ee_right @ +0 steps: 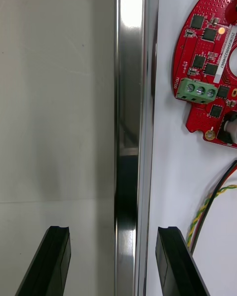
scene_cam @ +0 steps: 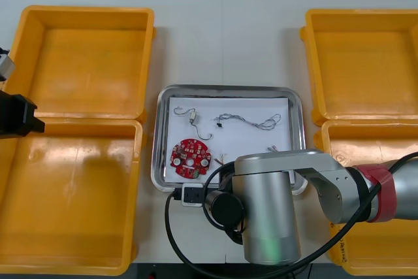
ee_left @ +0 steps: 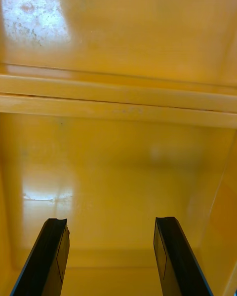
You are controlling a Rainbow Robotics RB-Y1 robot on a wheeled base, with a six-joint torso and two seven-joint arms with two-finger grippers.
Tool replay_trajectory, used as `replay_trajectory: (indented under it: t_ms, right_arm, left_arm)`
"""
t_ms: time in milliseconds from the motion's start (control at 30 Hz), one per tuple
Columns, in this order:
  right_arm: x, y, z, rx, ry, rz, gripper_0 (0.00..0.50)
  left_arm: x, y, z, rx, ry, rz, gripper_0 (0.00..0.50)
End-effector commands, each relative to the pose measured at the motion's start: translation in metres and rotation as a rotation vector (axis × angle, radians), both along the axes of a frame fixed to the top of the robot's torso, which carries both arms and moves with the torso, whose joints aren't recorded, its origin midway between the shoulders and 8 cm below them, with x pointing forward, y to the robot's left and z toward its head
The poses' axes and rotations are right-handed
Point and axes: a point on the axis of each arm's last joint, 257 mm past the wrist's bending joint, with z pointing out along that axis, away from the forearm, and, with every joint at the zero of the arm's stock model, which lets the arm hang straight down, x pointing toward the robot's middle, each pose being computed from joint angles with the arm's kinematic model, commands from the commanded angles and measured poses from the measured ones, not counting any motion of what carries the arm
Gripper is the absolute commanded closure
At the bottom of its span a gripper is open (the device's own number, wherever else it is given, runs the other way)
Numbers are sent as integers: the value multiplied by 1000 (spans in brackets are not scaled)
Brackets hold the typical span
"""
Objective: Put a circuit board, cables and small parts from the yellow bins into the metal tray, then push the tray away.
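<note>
The right arm [scene_cam: 326,184] reaches in from the right edge and bends across the near side, its silver wrist [scene_cam: 268,220] pointing down at near centre. The right hand [ee_right: 114,232] holds its two black fingers [ee_right: 54,261] spread wide. The left arm [scene_cam: 18,115] sits at the far-left edge, and the left hand [ee_left: 111,222] likewise has its fingers spread apart.

Bright, even light falls from overhead. Glare streaks the metal tray's rim [ee_right: 129,39] and a yellow bin's floor [ee_left: 34,10]; shadows are soft and faint.
</note>
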Motion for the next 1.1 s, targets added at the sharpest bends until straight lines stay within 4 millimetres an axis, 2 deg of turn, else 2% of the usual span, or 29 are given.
replay_trajectory:
  t_ms: [33,300,433,600,633,667,733,800,833,867,900,967,1000,1100]
  right_arm:
    - [5,12,10,7,-40,45,0]
    - [7,13,11,7,-56,47,0]
    - [8,13,11,9,-57,44,32]
    - [8,12,10,12,-62,39,46]
    - [8,12,9,13,-62,37,81]
    - [8,12,9,13,-64,36,155]
    - [8,11,8,15,-67,34,213]
    - [8,11,8,16,-70,32,248]
    - [8,11,7,18,-72,31,339]
    - [8,11,6,19,-70,28,398]
    - [7,10,6,19,-70,28,416]
    - [7,10,6,21,-70,25,486]
    - [8,11,6,21,-72,25,500]
    - [7,10,5,24,-70,20,500]
  left_arm:
    - [-3,15,16,85,-32,-76,0]
    - [-3,15,16,85,-32,-76,0]
    - [-3,15,16,85,-32,-76,0]
    - [-3,15,16,85,-32,-76,0]
    - [-3,15,16,85,-32,-76,0]
    - [-3,15,16,85,-32,-76,0]
    - [-3,15,16,85,-32,-76,0]
    - [-3,15,16,85,-32,-76,0]
    - [-3,15,16,85,-32,-76,0]
    - [-3,15,16,85,-32,-76,0]
    - [-3,15,16,85,-32,-76,0]
    - [-3,15,16,85,-32,-76,0]
    - [-3,15,16,85,-32,-76,0]
    - [-3,15,16,85,-32,-76,0]
